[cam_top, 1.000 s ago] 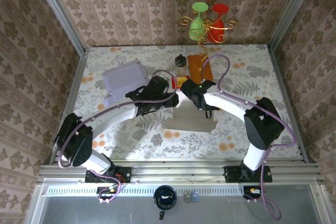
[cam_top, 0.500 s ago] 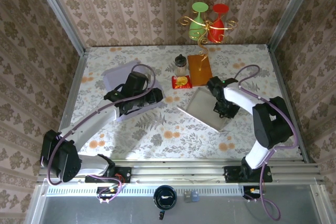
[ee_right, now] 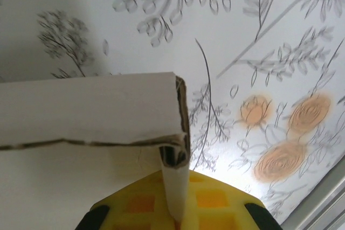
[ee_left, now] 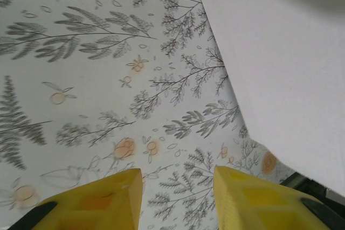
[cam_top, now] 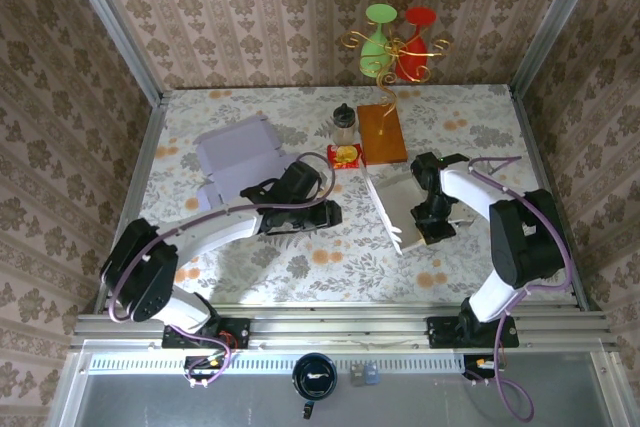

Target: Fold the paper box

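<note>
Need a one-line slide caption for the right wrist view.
Right gripper shut on a thin edge flap of the paper box, with the floral tablecloth beyond.

Top external: high above the near edge, looking down on the whole floral table (cam_top: pixel 470 117). Left wrist: close, tilted down at the tablecloth, own fingers (ee_left: pixel 102 200) at the bottom edge. Right wrist: very close on the paper box (ee_right: pixel 81 106) edge. All three share the box and the cloth beside it.
</note>
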Available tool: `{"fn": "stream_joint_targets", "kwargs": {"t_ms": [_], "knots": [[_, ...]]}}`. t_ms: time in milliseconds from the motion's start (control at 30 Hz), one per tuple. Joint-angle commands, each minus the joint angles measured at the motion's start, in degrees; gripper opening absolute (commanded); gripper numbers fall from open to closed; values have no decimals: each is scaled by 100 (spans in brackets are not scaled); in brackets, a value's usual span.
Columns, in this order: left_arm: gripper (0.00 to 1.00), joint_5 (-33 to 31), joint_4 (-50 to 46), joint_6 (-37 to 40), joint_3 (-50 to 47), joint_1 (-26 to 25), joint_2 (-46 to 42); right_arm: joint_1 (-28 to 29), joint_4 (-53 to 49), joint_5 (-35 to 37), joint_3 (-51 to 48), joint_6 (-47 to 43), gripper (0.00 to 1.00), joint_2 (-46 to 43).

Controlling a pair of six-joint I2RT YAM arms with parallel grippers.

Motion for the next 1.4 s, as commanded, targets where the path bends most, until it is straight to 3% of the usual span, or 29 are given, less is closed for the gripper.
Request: {"fn": "stream_joint_targets", "kwargs": {"t_ms": [0,167,433,533,700,867,967,1167,1367], "knots": [[39,129,466,-206,112,-95,239,160,89,-620,-394,1249,0,-71],[39,191,699,-181,203,-120,534,480,672,-943,-640,1778,0,-41],[39,216,1020,-80,307,-120,753,779,814,-795,-739,1775,37,-615],[39,195,1095,-46,369,-119,769,793,541,-420,-603,1391,42,-1147],[39,160,1088,-22,510,-117,793,795,462,174,-318,269,43,-2104],[39,172,1071,5,616,-115,831,950,1423,159,250,-2750,45,-2678],[39,181,1048,25,660,-113,847,1229,1194,-163,749,-4089,54,-2688],[39,194,1087,8,639,-120,898,1437,733,-755,1476,-5032,56,-2123],[39,194,1068,25,732,-113,926,1609,448,-694,2063,-5310,50,-1299]]}}
